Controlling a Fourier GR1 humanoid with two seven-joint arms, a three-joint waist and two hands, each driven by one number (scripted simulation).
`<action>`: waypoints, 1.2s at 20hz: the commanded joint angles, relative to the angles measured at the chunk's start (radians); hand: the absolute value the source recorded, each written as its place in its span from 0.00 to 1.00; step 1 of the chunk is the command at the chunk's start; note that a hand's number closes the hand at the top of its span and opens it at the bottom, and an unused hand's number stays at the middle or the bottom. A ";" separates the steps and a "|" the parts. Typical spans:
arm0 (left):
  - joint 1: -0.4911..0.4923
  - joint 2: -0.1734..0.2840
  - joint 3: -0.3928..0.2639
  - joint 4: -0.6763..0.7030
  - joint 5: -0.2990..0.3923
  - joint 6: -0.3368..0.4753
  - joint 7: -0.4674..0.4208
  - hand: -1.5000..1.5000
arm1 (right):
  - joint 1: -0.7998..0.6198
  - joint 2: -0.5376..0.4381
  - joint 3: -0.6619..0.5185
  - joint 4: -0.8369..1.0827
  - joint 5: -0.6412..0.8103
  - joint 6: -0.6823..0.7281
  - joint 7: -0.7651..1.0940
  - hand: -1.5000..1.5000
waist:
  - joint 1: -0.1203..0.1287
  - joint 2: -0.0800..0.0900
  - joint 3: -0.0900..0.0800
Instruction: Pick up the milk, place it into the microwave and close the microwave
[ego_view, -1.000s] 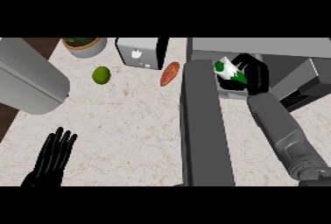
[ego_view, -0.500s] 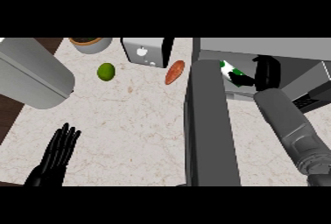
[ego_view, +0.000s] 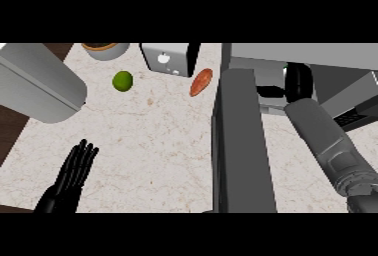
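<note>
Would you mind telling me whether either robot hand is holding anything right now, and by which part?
The left robot hand rests open and holds nothing. The right robot hand reaches into the microwave; whether it grips anything cannot be told.

1. The left hand (ego_view: 70, 177) rests open at the near left, fingers straight and pointing far.
2. The right forearm (ego_view: 325, 140) stretches far on the right; the right hand (ego_view: 297, 82) shows dark, its grip unclear.
</note>
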 joint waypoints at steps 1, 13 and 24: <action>-0.020 -0.008 0.001 0.003 0.012 -0.003 0.012 0.00 | 0.020 0.038 -0.026 -0.024 -0.029 0.073 -0.062 0.00 | -0.013 -0.004 0.001; 0.027 -0.021 -0.055 -0.004 -0.026 -0.024 -0.032 0.00 | 0.138 0.041 -0.145 -0.060 -0.151 0.243 -0.258 0.00 | -0.042 -0.016 0.000; -0.025 -0.084 -0.102 0.012 -0.079 0.020 -0.014 0.00 | 0.265 0.037 -0.210 -0.068 -0.224 0.420 -0.401 0.00 | -0.081 -0.035 -0.002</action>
